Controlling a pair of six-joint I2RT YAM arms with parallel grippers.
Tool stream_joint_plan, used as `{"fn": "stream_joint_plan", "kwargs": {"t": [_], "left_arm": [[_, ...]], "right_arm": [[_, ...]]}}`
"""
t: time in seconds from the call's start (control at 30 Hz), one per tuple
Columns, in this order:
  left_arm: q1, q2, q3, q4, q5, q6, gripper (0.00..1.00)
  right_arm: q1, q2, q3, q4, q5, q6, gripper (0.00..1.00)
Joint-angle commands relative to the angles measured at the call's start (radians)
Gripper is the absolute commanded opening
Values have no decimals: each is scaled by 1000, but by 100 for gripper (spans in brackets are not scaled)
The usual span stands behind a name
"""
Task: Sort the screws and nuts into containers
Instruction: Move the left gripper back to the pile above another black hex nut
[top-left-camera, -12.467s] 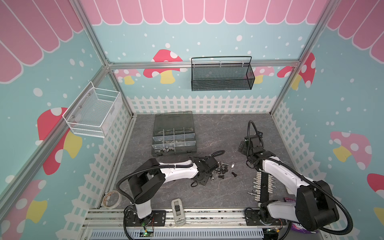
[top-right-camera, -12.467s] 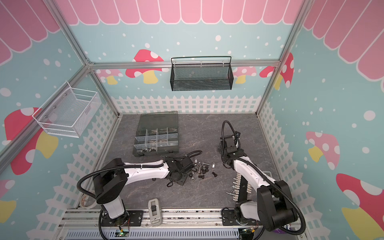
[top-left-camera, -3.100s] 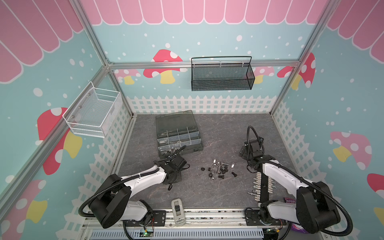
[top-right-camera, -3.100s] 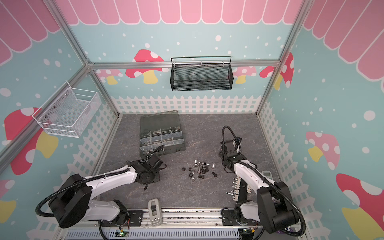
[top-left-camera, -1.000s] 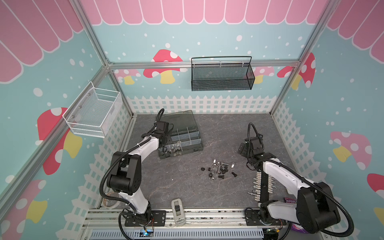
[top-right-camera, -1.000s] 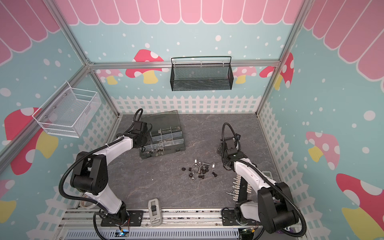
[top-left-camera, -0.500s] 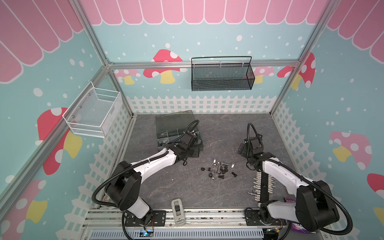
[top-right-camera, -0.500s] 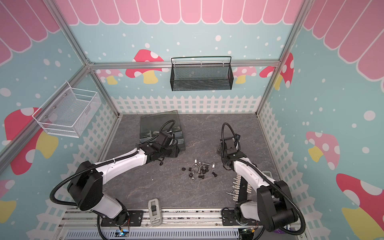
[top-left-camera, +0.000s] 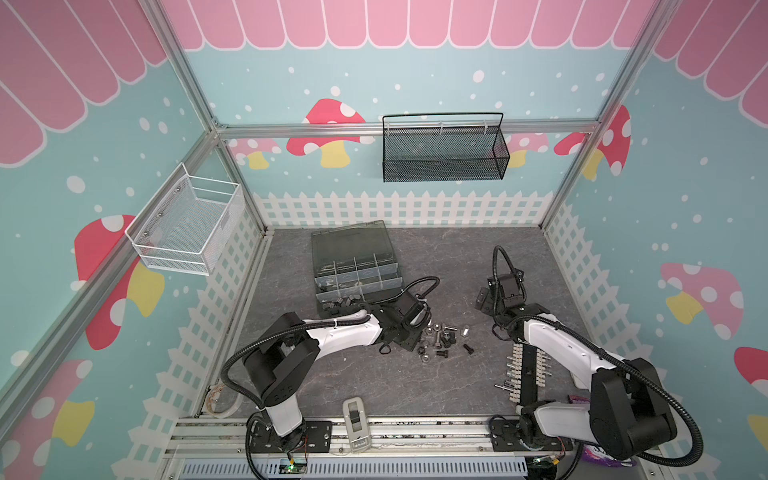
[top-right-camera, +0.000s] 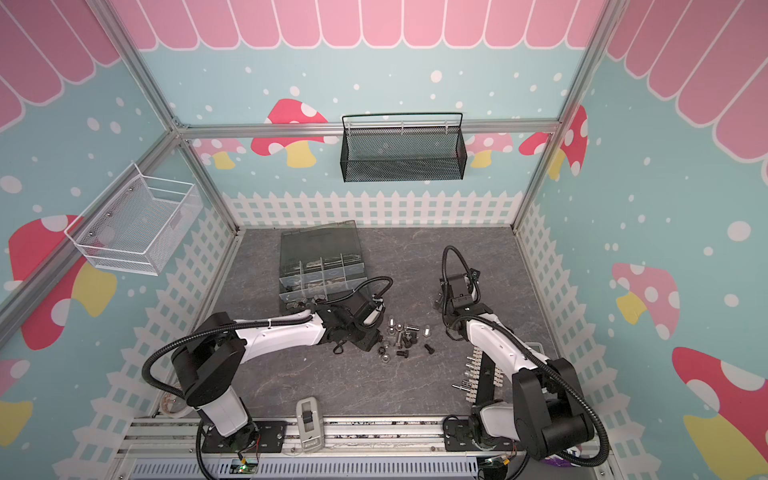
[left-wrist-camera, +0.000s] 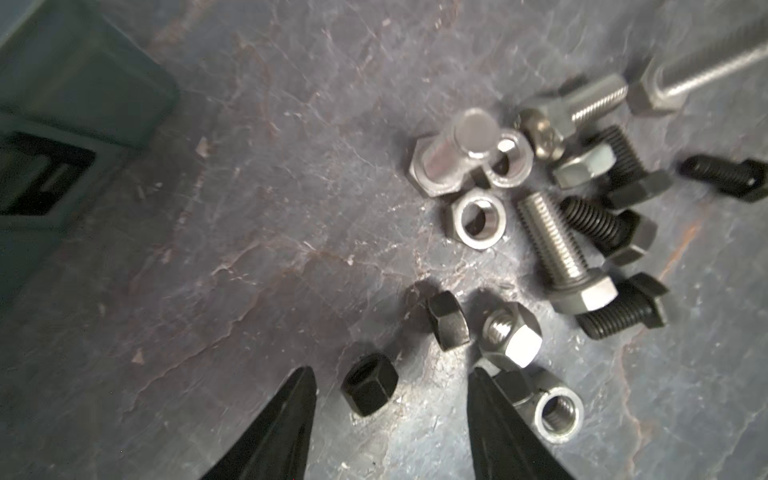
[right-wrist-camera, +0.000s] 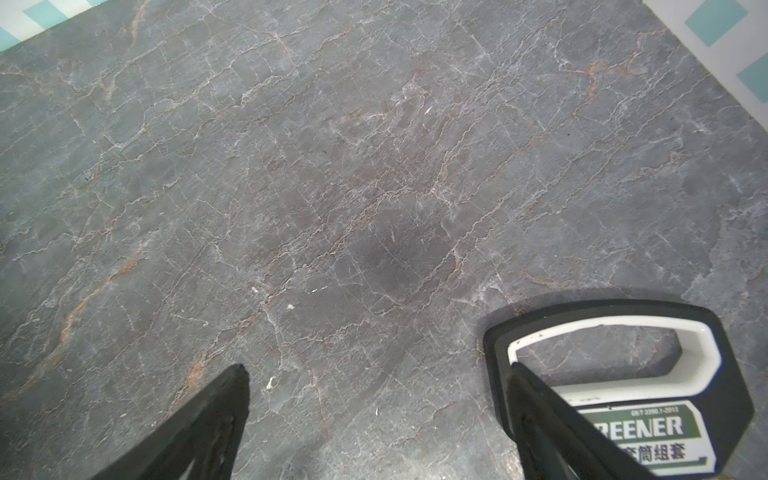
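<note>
Loose screws and nuts, black and silver, lie in a pile mid-table. My left gripper is down at the pile's left edge, open. In the left wrist view a black nut lies between its fingertips, touching neither. A silver nut and a silver screw lie beyond. The organizer box with its containers stands behind the pile, lid up. My right gripper is open over bare table.
A socket set on a black rack lies under the right arm. Its black-and-white handle sits beside one right finger. A black mesh basket and a white wire basket hang on the walls. A tape roll lies front left.
The left arm has swung from the organizer box over to the pile, and its jaws have opened wider. The right arm has stayed put.
</note>
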Motion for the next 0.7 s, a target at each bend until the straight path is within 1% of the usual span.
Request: {"fn": "stream_joint_plan", "kwargs": {"t": [0.0, 0.3, 0.37, 0.57, 0.67], "left_arm": [[-9, 20, 3, -20, 20, 88, 60], [-9, 36, -3, -31, -19, 89, 60], [-9, 37, -11, -30, -26, 82, 58], [-7, 52, -12, -29, -59, 73, 49], [-6, 65, -6, -28, -66, 72, 48]], "right_arm": [[6, 13, 28, -14, 7, 25, 97], [6, 17, 36, -28, 9, 23, 97], [6, 17, 38, -28, 10, 22, 97], [6, 26, 40, -27, 6, 27, 97], [6, 32, 42, -28, 6, 24, 97]]}}
